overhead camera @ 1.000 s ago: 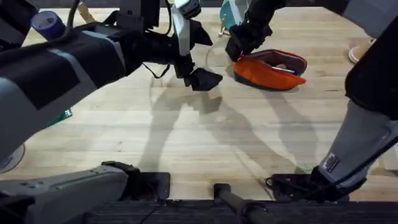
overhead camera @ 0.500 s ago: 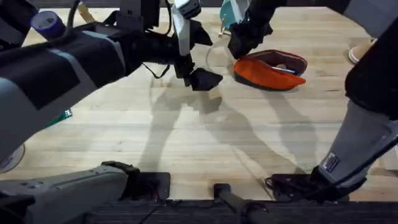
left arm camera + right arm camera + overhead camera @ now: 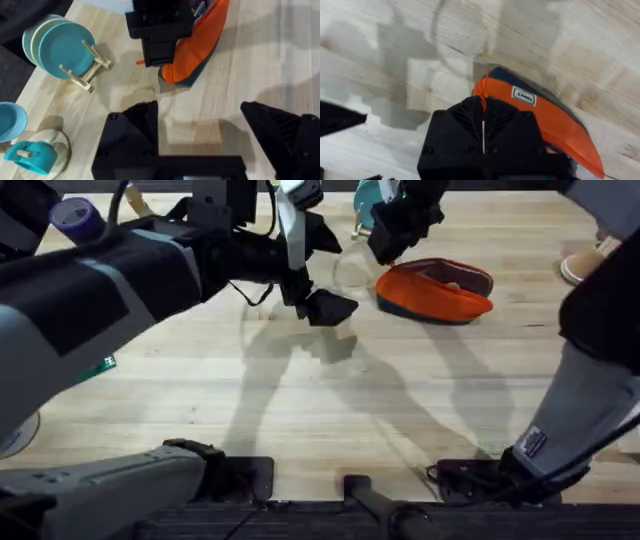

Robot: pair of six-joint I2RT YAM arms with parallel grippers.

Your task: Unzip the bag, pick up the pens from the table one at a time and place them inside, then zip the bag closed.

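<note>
The orange bag (image 3: 432, 296) lies at the far middle of the table (image 3: 330, 410), its top slit partly open with a dark lining showing. My right gripper (image 3: 386, 248) is at the bag's left end, fingers pressed together on the thin orange zip-pull cord there. In the left wrist view the right gripper (image 3: 159, 56) stands over the bag (image 3: 200, 45), with a small orange tab beside its tips. My left gripper (image 3: 312, 301) hovers to the left of the bag, open and holding nothing (image 3: 200, 130). The pens are hidden; a pale bit shows inside the slit.
Teal plates on a wooden rack (image 3: 65, 50), a teal cup on a peg stand (image 3: 30, 152) and a blue bowl (image 3: 7, 122) stand at the far side. A purple tape roll (image 3: 75, 218) sits far left. Bare wood spans the near half.
The right gripper has shifted slightly toward the far edge, while the bag's left end has stayed in place. The slit looks narrower. The left arm has not moved.
</note>
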